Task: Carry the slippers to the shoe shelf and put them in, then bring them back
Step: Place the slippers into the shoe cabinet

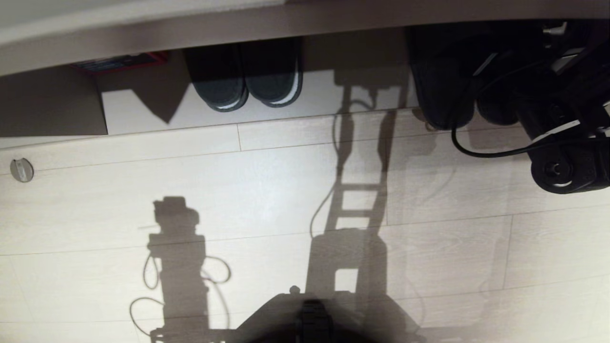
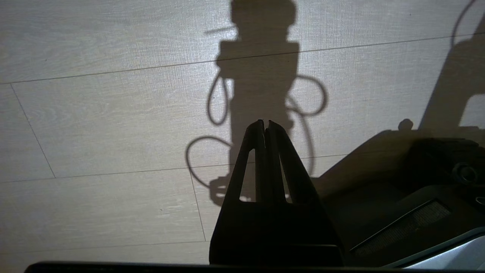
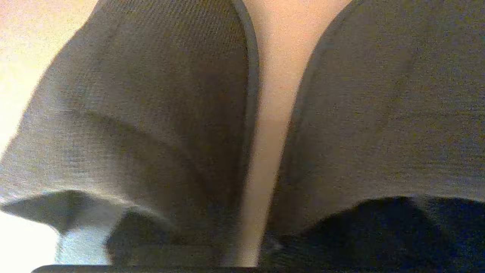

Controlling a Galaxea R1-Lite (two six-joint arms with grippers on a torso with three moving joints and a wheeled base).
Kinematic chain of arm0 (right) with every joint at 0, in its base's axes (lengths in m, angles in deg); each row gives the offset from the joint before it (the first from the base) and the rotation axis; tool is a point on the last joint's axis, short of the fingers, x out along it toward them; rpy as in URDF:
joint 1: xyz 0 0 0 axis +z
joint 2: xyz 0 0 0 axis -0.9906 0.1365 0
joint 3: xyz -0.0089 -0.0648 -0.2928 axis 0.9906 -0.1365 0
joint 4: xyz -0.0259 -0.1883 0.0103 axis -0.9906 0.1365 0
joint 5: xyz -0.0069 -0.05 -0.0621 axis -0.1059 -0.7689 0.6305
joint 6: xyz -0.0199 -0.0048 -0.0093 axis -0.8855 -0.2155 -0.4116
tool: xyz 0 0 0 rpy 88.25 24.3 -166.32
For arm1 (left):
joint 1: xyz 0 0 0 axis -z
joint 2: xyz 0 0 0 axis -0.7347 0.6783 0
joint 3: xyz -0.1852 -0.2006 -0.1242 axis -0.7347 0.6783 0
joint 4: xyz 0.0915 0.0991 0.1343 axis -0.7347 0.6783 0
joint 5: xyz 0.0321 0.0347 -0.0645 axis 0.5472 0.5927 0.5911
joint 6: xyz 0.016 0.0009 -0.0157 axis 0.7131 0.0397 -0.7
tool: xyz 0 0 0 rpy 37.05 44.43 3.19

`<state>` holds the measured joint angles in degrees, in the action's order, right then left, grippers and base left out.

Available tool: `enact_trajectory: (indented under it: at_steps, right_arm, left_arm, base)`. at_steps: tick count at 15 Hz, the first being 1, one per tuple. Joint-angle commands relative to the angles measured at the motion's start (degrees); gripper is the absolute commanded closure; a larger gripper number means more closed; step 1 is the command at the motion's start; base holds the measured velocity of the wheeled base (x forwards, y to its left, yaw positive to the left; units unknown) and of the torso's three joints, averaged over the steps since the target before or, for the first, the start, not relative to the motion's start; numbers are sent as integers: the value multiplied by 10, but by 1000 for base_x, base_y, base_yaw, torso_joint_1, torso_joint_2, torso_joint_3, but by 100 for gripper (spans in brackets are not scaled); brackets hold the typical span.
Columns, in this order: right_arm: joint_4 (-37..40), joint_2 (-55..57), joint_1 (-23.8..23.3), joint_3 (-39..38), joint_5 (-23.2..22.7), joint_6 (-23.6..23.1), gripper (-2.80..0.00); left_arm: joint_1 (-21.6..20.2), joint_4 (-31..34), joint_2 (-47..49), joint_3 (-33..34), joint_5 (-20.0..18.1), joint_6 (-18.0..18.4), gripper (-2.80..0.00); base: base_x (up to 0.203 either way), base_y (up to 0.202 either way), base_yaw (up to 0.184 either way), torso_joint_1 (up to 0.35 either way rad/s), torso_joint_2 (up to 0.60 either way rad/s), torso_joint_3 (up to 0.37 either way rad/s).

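Observation:
The slippers (image 3: 151, 125) fill the right wrist view: two grey fabric slides side by side, a narrow strip of pale board showing between them. In the head view they are dark shapes (image 1: 441, 90) at the right end of the shoe shelf (image 1: 143, 114), toes at the base board's front edge. My right arm (image 1: 567, 166) reaches down to them from the right, and its gripper end is hidden. My left gripper (image 2: 265, 122) hangs shut and empty over the floor beside my base.
A darker pair with white sole edges (image 1: 245, 78) stands in the shelf's middle, and a red-edged flat thing (image 1: 119, 62) lies at the back left. A brown panel (image 1: 47, 109) closes the left side. A round floor fitting (image 1: 21, 170) sits at far left. A black cable (image 1: 481, 152) loops off my right arm.

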<state>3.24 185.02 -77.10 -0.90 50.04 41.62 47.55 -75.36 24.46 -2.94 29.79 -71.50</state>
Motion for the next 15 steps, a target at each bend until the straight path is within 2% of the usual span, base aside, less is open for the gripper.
enact_trajectory:
  at_steps: [1,15]
  right_arm:
    - [-4,-6,0,-3,-1,0,-280]
    - [4,-72,2,-109,-6,-11,-280]
  left_arm:
    - [0,0,0,1,0,0,0]
    - [0,0,0,1,0,-1,0]
  base:
    - [0,0,0,0,0,0]
    - [0,0,0,0,0,0]
